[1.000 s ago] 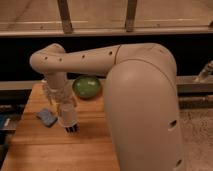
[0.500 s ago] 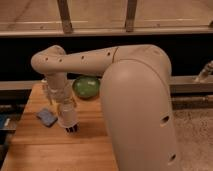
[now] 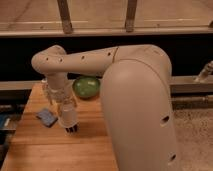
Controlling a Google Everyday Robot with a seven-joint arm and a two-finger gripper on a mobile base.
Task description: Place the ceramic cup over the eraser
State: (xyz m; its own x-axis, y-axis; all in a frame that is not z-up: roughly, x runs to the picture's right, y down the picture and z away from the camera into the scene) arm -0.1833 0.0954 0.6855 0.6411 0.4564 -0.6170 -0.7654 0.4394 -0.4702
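Since the earlier frames almost nothing has moved: arm and gripper (image 3: pixel 68 120) hang in much the same spot, in front of the green bowl (image 3: pixel 86 86) and a little to its left. The gripper points straight down over the wooden table (image 3: pixel 40 150). Can't tell whether its jaws are spread or pinching.

A pale tapered shape at the gripper's tip looks like the ceramic cup (image 3: pixel 67 113), nearer the camera than the bowl. Its long axis seems vertical. Which end is the mouth is unclear.

Directly under it is a small dark block with faint pale stripes, prob. the eraser (image 3: pixel 72 129), also in front of the bowl. It's too small to give its long axis.

A blue-grey pad (image 3: pixel 47 117) lies further left of the bowl than the cup, just beside the gripper.

Step, as judged: the release, cup lined up above the eraser. Next move calls for the jaws to be fully open, then a straight, slow rise clear of the cup.
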